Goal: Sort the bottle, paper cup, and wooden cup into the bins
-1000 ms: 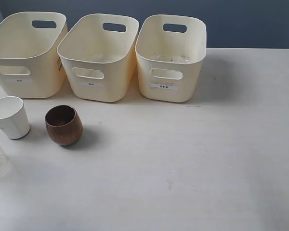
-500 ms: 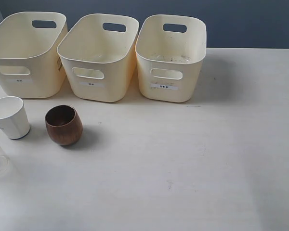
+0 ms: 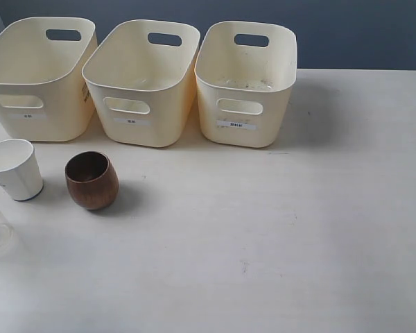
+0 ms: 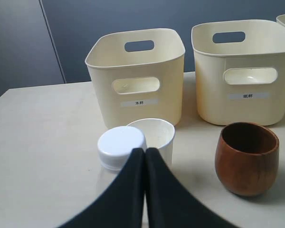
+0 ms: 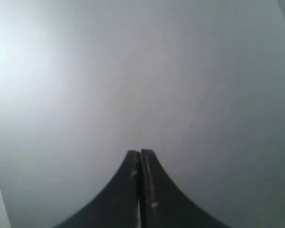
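Left gripper (image 4: 145, 151) is seen with fingers pressed together, nothing held, tips just short of the bottle (image 4: 121, 147) white cap. Right gripper (image 5: 140, 153) is likewise closed and empty, facing a blurred grey surface, possibly a wall. Paper cup (image 3: 14, 168) and wooden cup (image 3: 91, 180) are stood upright before the three cream bins (image 3: 142, 82); bottle is cropped at the table's left edge.

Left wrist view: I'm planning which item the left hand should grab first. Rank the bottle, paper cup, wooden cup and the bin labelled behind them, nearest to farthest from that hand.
1. Bottle, its white cap right at the shut left hand.
2. Paper cup, just behind the cap.
3. Wooden cup, off to the side; close to call against the paper cup.
4. Bin, farthest, behind the paper cup.
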Robot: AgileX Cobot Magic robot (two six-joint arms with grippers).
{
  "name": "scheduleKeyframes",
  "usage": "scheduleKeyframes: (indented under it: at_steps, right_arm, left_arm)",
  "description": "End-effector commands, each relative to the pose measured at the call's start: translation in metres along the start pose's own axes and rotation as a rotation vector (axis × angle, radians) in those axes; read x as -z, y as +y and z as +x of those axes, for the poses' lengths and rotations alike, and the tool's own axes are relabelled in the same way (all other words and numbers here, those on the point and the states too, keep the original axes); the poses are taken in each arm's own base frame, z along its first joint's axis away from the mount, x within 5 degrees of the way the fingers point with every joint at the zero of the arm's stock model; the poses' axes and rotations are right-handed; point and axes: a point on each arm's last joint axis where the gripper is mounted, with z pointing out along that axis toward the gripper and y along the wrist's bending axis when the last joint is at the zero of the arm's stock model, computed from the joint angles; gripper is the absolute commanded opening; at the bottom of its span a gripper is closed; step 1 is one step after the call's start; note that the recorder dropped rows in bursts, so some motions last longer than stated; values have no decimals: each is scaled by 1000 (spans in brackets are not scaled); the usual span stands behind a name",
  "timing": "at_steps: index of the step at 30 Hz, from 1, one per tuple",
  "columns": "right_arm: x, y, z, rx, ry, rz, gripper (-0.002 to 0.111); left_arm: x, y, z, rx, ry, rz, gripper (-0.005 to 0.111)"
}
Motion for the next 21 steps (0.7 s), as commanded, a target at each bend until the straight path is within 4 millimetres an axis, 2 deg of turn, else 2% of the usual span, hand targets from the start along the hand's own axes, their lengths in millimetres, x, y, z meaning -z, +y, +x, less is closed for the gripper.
scheduleKeyframes:
  at_steps: [1, 4, 7, 11, 14, 17, 21]
  right_arm:
    - [-44, 22, -10, 135, 98, -192, -1]
    - [-78, 41, -2, 172, 240, -420, -1]
    - [-111, 45, 17, 215, 426, -544, -1]
    - [-143, 51, 42, 234, 566, -688, -1]
    - [-159, 69, 66, 255, 653, -797, -1]
    - [-171, 94, 87, 343, 699, -829, -1]
    - [-178, 135, 110, 444, 716, -888, -1]
  left_arm:
    - [0, 0, -2, 0, -13, 1, 0]
    - [0, 0, -2, 0, -13, 1, 0]
    - [0, 0, -2, 0, -13, 1, 0]
    - [0, 0, -2, 0, -13, 1, 0]
    - [0, 0, -2, 0, -13, 1, 0]
    - [0, 0, -2, 0, -13, 1, 0]
    - [0, 0, -2, 0, -13, 1, 0]
